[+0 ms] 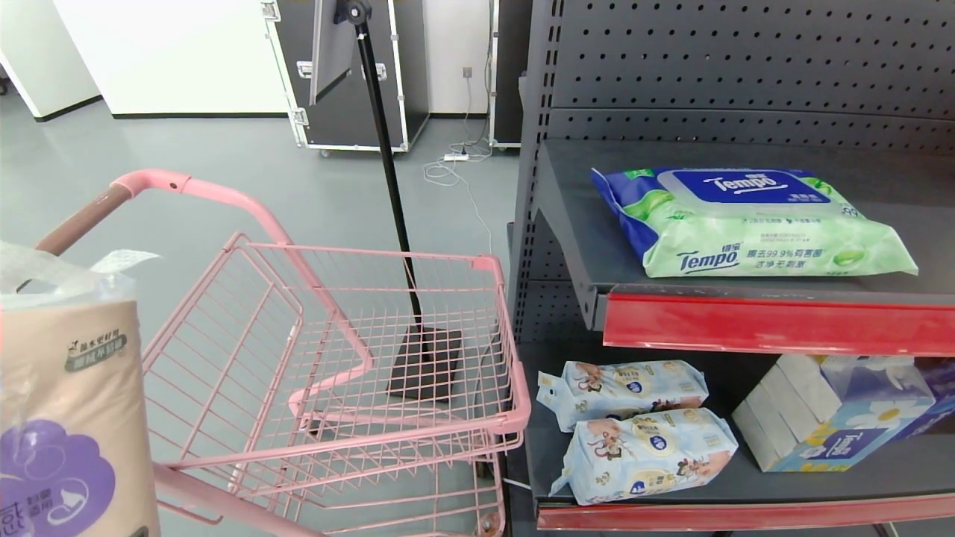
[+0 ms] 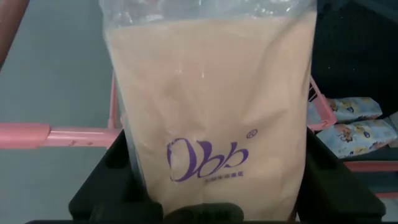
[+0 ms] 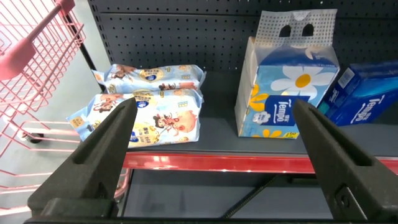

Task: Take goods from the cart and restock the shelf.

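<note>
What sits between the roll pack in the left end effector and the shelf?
The pink cart stands between the roll pack and the shelf. On the shelf's upper level a wipes pack lies at the left end; the spot just right of it looks bare.

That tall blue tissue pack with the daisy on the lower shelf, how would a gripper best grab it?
Likely from the shelf's open front, squeezing the tissue pack's two flat sides. It stands upright, narrow face outward, with a gap toward the pouches; the blue box crowds the other side. The upper shelf blocks coming from above.
</note>
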Robot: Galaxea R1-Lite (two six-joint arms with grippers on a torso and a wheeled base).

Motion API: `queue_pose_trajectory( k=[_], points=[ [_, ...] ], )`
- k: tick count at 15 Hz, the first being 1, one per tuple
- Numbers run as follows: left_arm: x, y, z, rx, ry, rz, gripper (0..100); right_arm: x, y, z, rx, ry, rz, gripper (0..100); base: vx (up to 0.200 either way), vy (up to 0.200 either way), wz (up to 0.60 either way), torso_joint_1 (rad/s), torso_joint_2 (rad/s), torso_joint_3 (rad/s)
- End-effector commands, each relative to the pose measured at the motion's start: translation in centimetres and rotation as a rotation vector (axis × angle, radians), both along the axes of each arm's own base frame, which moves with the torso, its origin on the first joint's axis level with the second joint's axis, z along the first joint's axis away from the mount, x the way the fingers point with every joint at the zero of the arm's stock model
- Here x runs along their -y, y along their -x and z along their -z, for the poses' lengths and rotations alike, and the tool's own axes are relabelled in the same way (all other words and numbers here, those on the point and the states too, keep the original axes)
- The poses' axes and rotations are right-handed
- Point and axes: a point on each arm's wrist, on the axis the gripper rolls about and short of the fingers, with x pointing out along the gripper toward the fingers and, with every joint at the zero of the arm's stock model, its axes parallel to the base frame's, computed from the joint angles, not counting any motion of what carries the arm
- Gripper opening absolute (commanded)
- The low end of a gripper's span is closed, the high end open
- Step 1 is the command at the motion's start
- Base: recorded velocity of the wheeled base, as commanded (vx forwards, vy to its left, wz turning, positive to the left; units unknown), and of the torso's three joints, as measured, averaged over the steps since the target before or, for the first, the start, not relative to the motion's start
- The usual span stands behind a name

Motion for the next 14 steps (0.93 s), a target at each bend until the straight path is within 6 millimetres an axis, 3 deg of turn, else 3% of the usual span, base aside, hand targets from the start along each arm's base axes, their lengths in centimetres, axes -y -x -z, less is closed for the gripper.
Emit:
queue_pose_trajectory(
  k=[1, 8, 14],
  points=[
    [0.4, 0.7, 0.2, 0.029, -0.016, 0.005, 0, 0.0, 0.0, 0.0, 0.0, 0.001, -0.001, 100, 0.0, 0.0, 0.0, 0.0, 0.0, 0.0],
    [0.2, 0.2, 0.3, 0.073, -0.025, 0.082, 0, 0.0, 0.0, 0.0, 0.0, 0.003, 0.001, 100, 0.0, 0.0, 0.0, 0.007, -0.03, -0.023],
    [-1.1, -2.5, -1.8, 0.17, -0.08, 0.096, 0, 0.0, 0.0, 0.0, 0.0, 0.003, 0.002, 100, 0.0, 0.0, 0.0, 0.127, -0.46, -0.321]
  ],
)
